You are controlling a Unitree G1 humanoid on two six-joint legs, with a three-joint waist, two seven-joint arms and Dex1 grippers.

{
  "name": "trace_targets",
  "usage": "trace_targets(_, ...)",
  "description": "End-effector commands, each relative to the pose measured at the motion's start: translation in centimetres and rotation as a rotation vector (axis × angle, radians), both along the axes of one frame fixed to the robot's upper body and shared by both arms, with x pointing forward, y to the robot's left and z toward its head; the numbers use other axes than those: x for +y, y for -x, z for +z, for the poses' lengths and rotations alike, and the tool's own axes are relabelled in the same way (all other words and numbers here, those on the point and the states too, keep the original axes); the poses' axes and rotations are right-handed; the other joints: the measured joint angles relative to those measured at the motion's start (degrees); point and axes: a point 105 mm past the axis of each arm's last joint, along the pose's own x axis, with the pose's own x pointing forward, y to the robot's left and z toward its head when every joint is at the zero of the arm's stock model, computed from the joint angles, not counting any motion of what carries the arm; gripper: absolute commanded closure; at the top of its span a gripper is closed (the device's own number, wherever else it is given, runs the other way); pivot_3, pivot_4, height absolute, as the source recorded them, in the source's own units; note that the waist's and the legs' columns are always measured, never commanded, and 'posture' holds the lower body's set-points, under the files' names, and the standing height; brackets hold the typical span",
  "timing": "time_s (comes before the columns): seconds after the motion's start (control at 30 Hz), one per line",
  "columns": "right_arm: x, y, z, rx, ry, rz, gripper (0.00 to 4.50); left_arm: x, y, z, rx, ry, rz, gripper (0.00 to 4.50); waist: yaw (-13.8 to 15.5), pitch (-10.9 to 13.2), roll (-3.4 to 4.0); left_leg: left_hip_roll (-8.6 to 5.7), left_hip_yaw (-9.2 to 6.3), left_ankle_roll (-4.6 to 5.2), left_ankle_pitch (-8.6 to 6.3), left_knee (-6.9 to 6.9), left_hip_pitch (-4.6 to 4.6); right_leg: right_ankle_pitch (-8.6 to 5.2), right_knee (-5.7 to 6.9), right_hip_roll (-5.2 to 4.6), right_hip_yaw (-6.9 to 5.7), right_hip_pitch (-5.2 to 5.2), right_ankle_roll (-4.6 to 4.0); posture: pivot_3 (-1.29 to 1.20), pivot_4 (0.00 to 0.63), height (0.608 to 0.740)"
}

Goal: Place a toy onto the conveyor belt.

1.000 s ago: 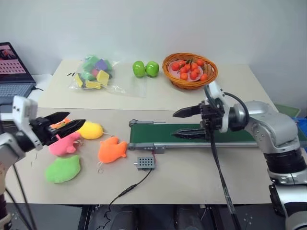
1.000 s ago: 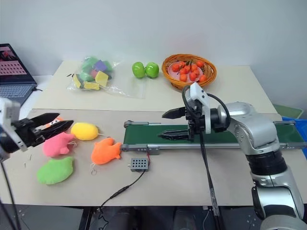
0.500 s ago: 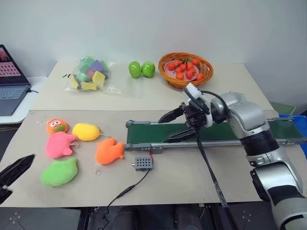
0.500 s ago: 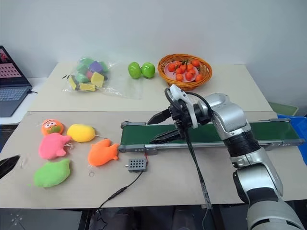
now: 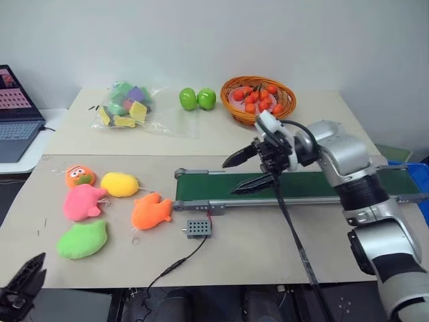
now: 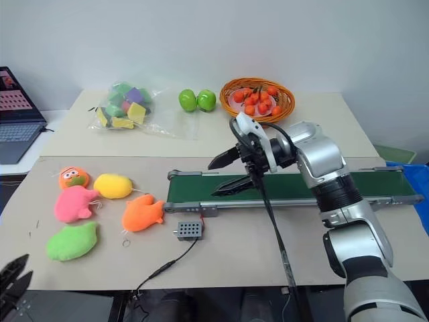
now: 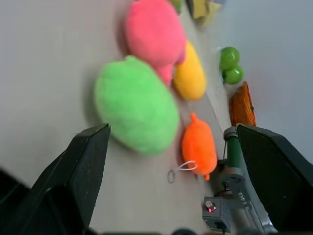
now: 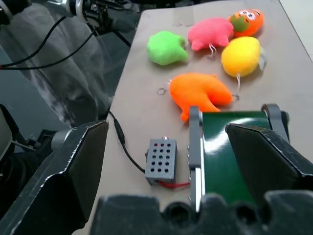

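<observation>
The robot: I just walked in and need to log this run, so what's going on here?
Nothing is held right now. The green toy lies on the table beside the pink, yellow and orange plush toys, none of them on the conveyor belt. The right gripper hangs open over the belt's end nearest the toys. The left gripper, also open, sits low at the table's near edge, short of the green toy.

You are viewing the lime-green toy (image 5: 82,239) lying flat on the table, well apart from the dark green conveyor belt (image 5: 348,184), which is sitting bare.
</observation>
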Motion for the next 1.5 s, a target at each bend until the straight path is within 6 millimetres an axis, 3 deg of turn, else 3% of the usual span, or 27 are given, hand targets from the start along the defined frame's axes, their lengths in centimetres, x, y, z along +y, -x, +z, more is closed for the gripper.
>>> trace_targets(0.03, -0.5, 0.6, 1.7, -0.049, -0.004, 0.034, 0.0, 0.8, 0.1, -0.5, -0.015, -0.007, 0.025, 0.13, 0.0, 0.0, 0.02, 0.04, 0.0, -0.04, -0.02, 0.0, 0.0, -0.02, 0.0, 0.03, 0.0, -0.01, -0.03, 0.0, 0.15, 0.738)
trace_targets(0.33, -0.8, 0.7, 2.6, -0.074, 0.007, 0.017, 0.0, -0.4, -2.5, -2.2, -0.061, 0.073, 0.006, 0.13, 0.1, 0.0, 0.02, 0.13, -0.01, -0.09, -0.06, -0.01, 0.01, -0.06, 0.01, 0.13, 0.01, -0.03, -0.1, 0.0, 0.15, 0.738)
trace_targets(0.5, -1.1, 0.6, 3.1, -0.093, 0.015, 0.0, 0.0, -0.6, -4.8, -2.3, -0.109, 0.123, 0.01, 0.13, 0.2, 0.0, 0.03, 0.14, -0.01, -0.1, -0.07, -0.01, 0.0, -0.06, 0.0, 0.13, 0.01, -0.04, -0.1, 0.0, 0.15, 0.738)
trace_targets(0.87, -1.4, 0.9, 3.8, -0.124, 0.024, -0.024, 0.0, 0.7, -7.2, -1.2, -0.204, 0.209, 0.088, 0.13, 0.0, 0.0, 0.02, 0.15, -0.02, -0.12, -0.08, -0.02, 0.0, -0.06, -0.01, 0.15, 0.01, -0.03, -0.1, 0.0, 0.15, 0.738)
trace_targets(0.97, -1.5, 0.8, 4.0, -0.137, 0.02, -0.037, 0.0, 0.4, -7.9, -1.5, -0.193, 0.228, 0.087, 0.73, 0.1, 0.0, 0.02, 0.15, -0.02, -0.14, -0.08, -0.02, 0.0, -0.06, -0.02, 0.15, 0.01, -0.03, -0.1, 0.0, 0.15, 0.738)
trace_targets(1.3, -1.7, 0.9, 4.0, -0.152, 0.017, -0.053, 0.0, 0.0, -8.9, -1.4, -0.182, 0.236, 0.068, 4.22, 0.1, 0.0, 0.02, 0.15, -0.02, -0.16, -0.08, -0.02, 0.0, -0.06, -0.03, 0.15, 0.01, -0.03, -0.09, 0.0, 0.15, 0.738)
trace_targets(1.4, -1.7, 1.0, 3.9, -0.152, 0.014, -0.054, 0.0, -1.3, -8.9, -0.9, -0.179, 0.231, -0.008, 4.42, 0.1, 0.0, 0.02, 0.15, -0.02, -0.17, -0.08, -0.03, 0.0, -0.06, -0.03, 0.15, 0.01, -0.04, -0.09, 0.0, 0.15, 0.738)
trace_targets(1.5, -1.7, 0.8, 3.9, -0.158, 0.012, -0.061, 0.0, -5.5, -8.3, 0.6, -0.183, 0.154, -0.252, 4.42, 0.0, 0.0, 0.02, 0.15, -0.02, -0.19, -0.09, -0.02, -0.03, -0.06, -0.05, 0.15, 0.01, -0.04, -0.09, 0.0, 0.15, 0.738)
